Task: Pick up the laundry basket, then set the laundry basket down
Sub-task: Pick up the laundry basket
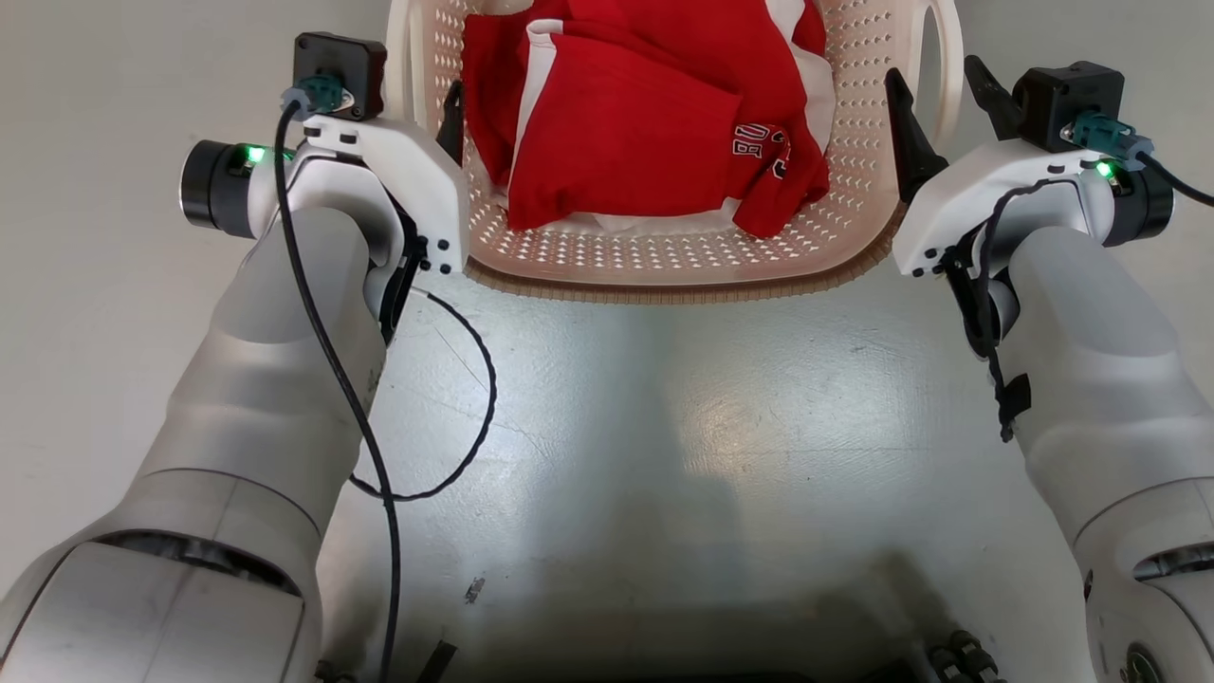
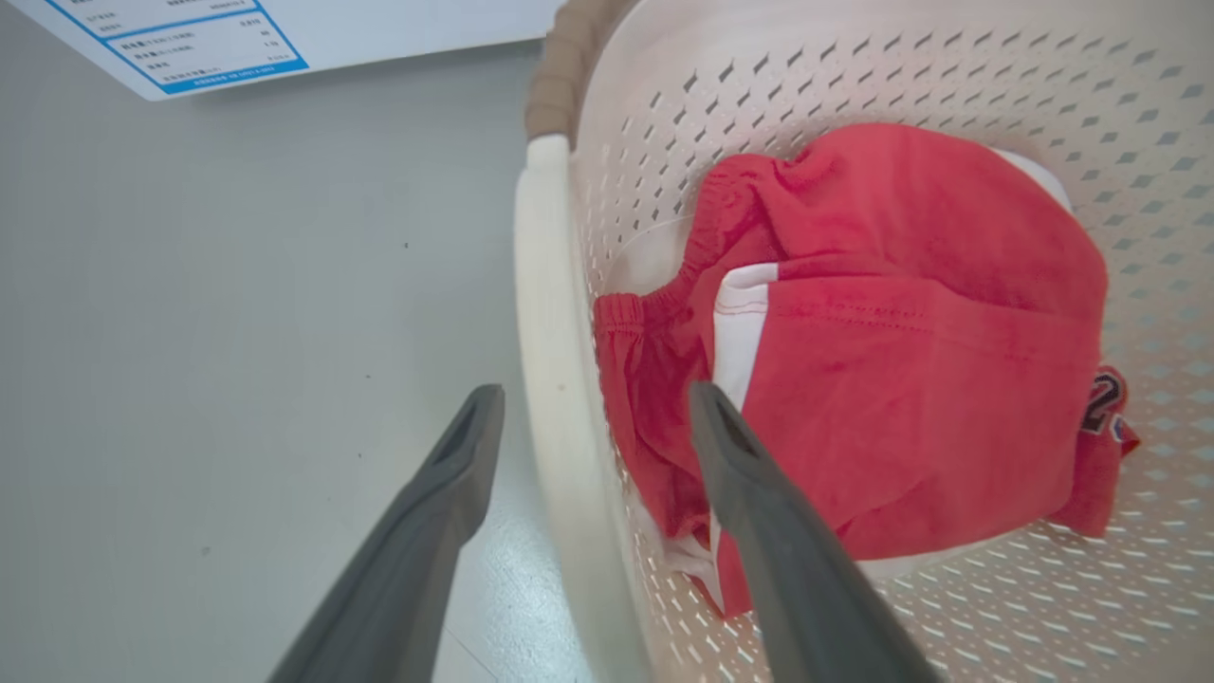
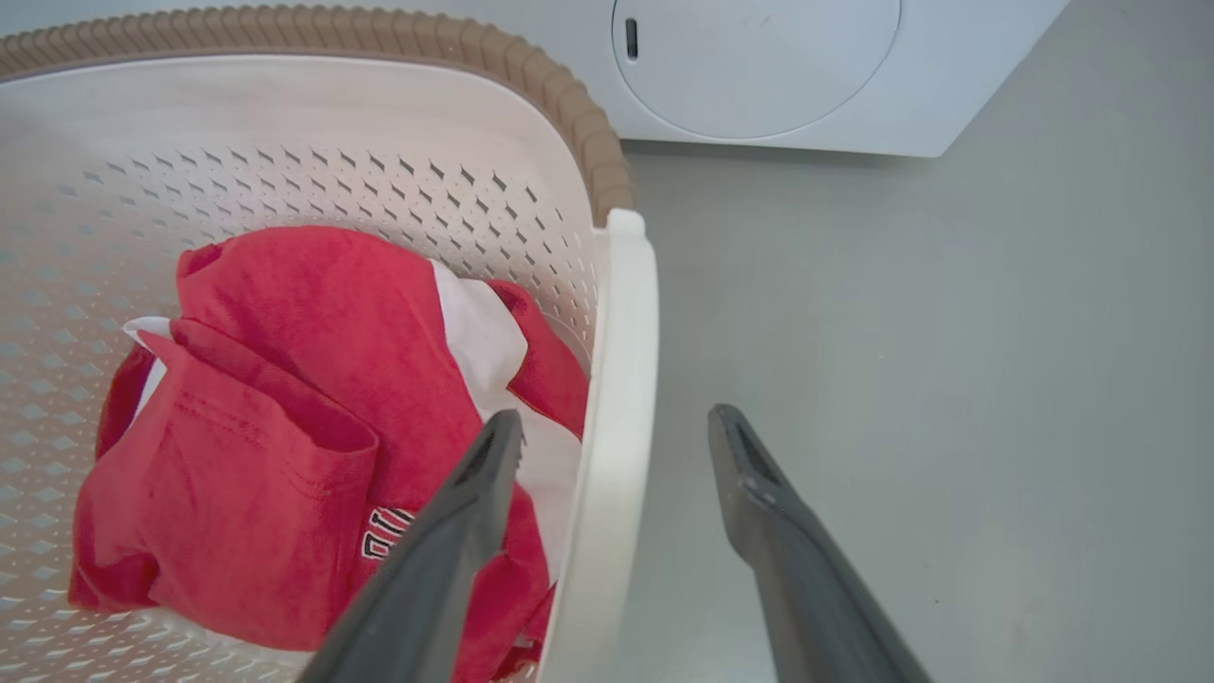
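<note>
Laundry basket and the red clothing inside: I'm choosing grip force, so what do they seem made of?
Cream-white perforated laundry basket: moulded plastic, smooth with a slight sheen; regular punched holes. Its brown ribbed rim: woven look, probably plastic too. Red-and-white folded garment: soft matt knit fabric; creases, stitched seams.
</note>
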Controlling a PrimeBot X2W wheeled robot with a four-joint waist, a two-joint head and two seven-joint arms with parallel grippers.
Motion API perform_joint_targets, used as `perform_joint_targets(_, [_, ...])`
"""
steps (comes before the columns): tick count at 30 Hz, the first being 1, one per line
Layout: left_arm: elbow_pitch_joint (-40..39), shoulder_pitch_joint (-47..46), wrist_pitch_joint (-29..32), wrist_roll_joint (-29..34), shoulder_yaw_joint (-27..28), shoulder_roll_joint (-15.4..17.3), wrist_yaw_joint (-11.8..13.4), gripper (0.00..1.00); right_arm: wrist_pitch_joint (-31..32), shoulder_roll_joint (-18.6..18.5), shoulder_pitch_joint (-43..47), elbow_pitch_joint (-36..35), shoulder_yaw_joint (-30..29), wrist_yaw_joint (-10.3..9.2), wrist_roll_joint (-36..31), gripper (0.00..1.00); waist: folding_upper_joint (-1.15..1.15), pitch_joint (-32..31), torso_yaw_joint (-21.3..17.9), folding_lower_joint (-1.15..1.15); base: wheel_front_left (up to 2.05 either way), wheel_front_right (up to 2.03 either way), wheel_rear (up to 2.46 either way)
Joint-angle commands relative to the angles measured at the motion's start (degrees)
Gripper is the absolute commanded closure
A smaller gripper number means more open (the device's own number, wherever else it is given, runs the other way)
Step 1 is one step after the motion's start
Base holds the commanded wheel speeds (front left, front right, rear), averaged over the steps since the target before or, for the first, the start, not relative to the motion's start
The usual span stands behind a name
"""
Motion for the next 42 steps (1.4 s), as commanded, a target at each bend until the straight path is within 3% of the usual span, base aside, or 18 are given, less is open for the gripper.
perform_joint_targets(1, [-0.24,0.17,-0.03,-0.09,0.37,1.49,-0.14,0.0,-0.54,1.32,1.1,-0.06,0.8,0.35,0.59,0.0,0.0,0.06,-0.05,0.0,0.0,0.0,0.0])
perform_joint_targets(13, [0.12,-0.33,0.38,-1.14,-1.47,1.48,0.98,0.0,-0.54,1.36,1.31,-0.25,3.61,0.35,3.72,0.0,0.0,0.53,-0.3,0.0,0.0,0.0,0.0])
perform_joint_targets(14, [0.14,-0.35,0.36,-1.18,-1.61,1.48,1.02,0.0,-0.54,1.36,1.38,-0.13,3.85,0.35,3.86,0.29,0.0,0.49,-0.27,0.0,0.0,0.0,0.0])
perform_joint_targets(15, [0.16,-0.35,0.43,-1.29,-1.77,1.48,0.84,0.57,-0.54,1.36,1.44,-0.05,4.2,0.35,4.14,1.0,0.0,0.43,-0.23,0.0,0.0,0.0,0.0])
perform_joint_targets(16, [0.18,-0.39,0.38,-1.41,-1.88,1.48,0.79,1.0,-0.54,1.36,1.55,0.35,4.5,0.35,4.5,1.0,0.0,0.33,-0.18,0.0,0.0,0.0,0.0])
perform_joint_targets(23, [0.29,0.16,0.12,-2.44,-2.51,1.48,1.48,1.0,-0.54,1.36,1.66,2.99,7.28,0.35,6.81,1.0,0.0,-1.18,0.01,0.0,0.0,0.0,0.0])
perform_joint_targets(26, [0.34,1.3,1.28,-3.48,-2.94,1.48,0.05,1.0,0.25,1.36,2.18,4.0,9.08,0.35,7.76,1.0,0.0,-2.71,0.13,0.0,0.0,0.0,0.0])
perform_joint_targets(29, [0.39,3.17,3.11,-4.97,-2.99,1.48,0.4,1.0,1.95,1.36,3.1,4.58,11.16,0.35,9.55,1.0,0.0,-4.9,0.21,0.0,0.0,0.0,0.0])
perform_joint_targets(39, [0.48,9.87,5.77,-7.66,-3.95,1.48,0.6,1.0,7.74,1.37,6.8,5.09,17.11,0.35,16.01,1.0,0.0,-14.74,-0.25,0.0,0.0,0.0,0.0])
perform_joint_targets(42, [0.5,13.55,7.92,-9.27,-4.02,1.48,0.39,1.0,10.18,1.37,8.96,5.18,19.44,0.35,18.41,1.0,0.0,-20.49,-0.45,0.0,0.0,0.0,0.0])
